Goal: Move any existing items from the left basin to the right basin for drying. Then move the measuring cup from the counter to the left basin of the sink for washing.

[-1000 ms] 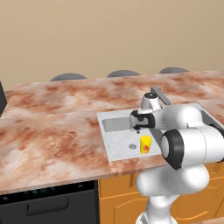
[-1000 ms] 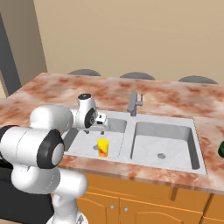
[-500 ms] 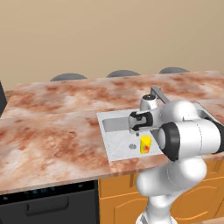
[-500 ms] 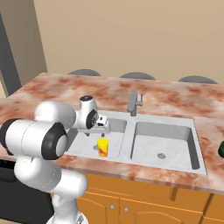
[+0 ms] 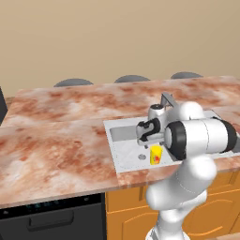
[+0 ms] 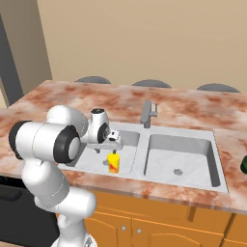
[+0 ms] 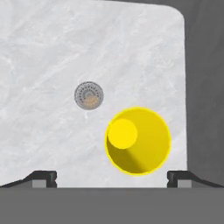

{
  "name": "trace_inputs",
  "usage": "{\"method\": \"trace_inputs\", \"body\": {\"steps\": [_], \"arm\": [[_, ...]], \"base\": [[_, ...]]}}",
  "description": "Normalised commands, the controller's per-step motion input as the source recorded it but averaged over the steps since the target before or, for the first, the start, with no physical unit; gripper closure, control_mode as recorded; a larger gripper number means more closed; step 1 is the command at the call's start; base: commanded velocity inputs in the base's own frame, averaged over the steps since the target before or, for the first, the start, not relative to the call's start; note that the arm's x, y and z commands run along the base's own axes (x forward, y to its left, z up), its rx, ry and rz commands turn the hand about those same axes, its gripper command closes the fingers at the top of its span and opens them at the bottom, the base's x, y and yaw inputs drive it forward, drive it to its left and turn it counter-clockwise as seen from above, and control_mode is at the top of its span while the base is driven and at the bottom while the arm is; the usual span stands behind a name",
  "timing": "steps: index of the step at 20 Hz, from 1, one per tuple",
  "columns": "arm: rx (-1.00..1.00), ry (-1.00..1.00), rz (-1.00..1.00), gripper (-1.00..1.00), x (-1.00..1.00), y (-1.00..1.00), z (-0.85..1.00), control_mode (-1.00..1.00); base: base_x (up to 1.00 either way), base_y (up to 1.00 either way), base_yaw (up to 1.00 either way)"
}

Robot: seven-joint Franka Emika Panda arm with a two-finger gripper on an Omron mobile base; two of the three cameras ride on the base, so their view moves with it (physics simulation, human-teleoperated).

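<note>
A small yellow item (image 5: 156, 154) with a red mark stands on the floor of the left basin (image 5: 127, 151), near the front wall and beside the drain (image 7: 89, 95). From above it reads as a yellow round shape (image 7: 138, 140). My gripper (image 6: 115, 140) hangs over the left basin (image 6: 94, 159), just above the yellow item (image 6: 114, 162) and pointing down at it. It is open (image 7: 111, 177), fingertips wide apart and not touching the item. The right basin (image 6: 169, 147) holds nothing. A sliver of the dark green measuring cup (image 6: 244, 164) shows at the frame's right edge on the counter (image 6: 193, 103).
The grey faucet (image 6: 148, 113) rises behind the divider between the basins. The marbled counter (image 5: 61, 140) stretches wide to the left of the sink. Chair backs (image 5: 72, 83) stand beyond the far edge. A dark oven front (image 5: 51, 218) sits below at the left.
The hand has sunk a little lower over the yellow item and the elbow has swung in. The jaws have stayed open and the item has not moved.
</note>
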Motion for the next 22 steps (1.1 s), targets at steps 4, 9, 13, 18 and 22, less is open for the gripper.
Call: {"method": "trace_inputs", "body": {"steps": [4, 9, 13, 18, 22], "arm": [[0.0, 0.04, 0.0, -1.0, 0.22, 0.0, -0.23, -1.0], [0.0, 0.01, 0.0, -1.0, 0.1, 0.0, -0.21, -1.0], [0.0, 0.0, 0.0, -1.0, 0.0, 0.0, -0.17, -1.0], [0.0, 0.0, 0.0, -1.0, 0.0, 0.0, -0.13, -1.0], [0.0, 0.0, 0.0, -1.0, 0.0, 0.0, -0.18, -1.0]], "base": [[0.0, 0.0, 0.0], [0.0, 0.0, 0.0], [0.0, 0.0, 0.0], [0.0, 0.0, 0.0], [0.0, 0.0, 0.0]]}}
